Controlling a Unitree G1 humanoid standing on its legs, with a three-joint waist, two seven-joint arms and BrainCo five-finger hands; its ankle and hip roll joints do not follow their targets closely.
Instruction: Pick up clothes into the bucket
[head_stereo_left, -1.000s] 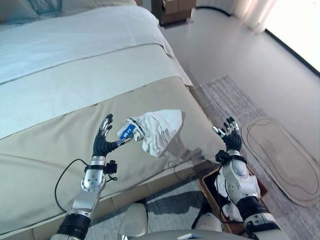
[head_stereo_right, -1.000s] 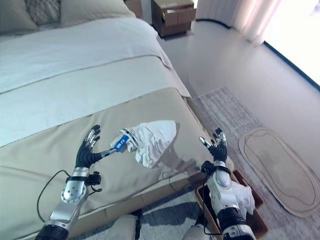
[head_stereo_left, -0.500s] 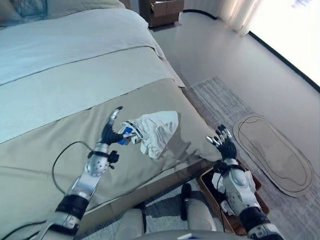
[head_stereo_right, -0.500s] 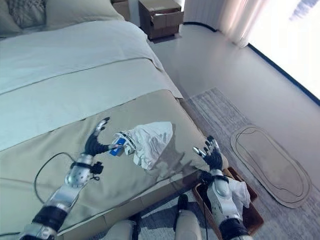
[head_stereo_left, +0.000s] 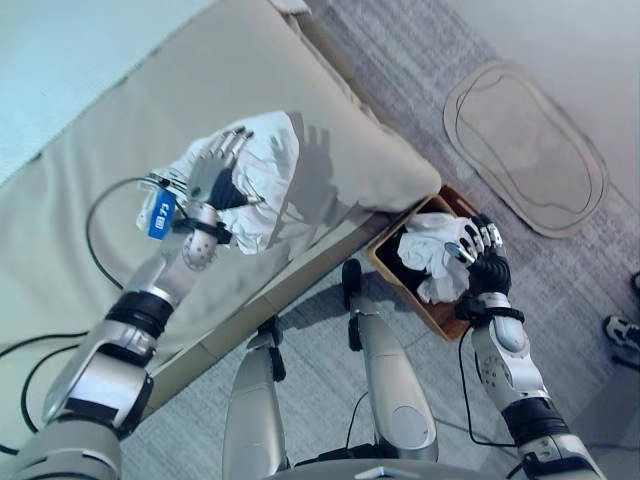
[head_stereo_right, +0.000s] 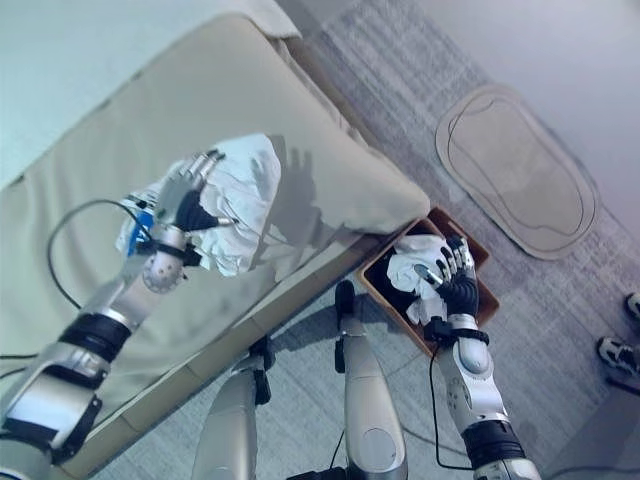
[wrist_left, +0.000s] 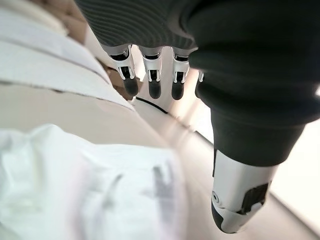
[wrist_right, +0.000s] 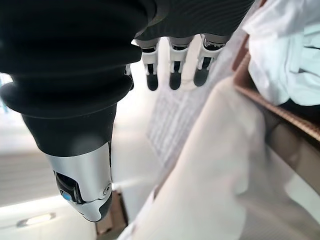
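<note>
Reach-to-grasp step: left hand (head_stereo_left: 213, 176), fingers straight and open, hovers over the white shirt (head_stereo_left: 262, 175) near the bed (head_stereo_left: 340, 120) foot edge; right hand (head_stereo_left: 482, 262) open above the bucket (head_stereo_left: 385, 266); next, close on the shirt.

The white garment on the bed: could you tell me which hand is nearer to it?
Left. The left hand is over the white garment; the right hand hovers above the basket.

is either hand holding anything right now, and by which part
Neither hand holds anything. The left hand hovers with straight fingers over the crumpled white garment on the beige bed cover; the right hand is open over the brown box of white clothes.
</note>
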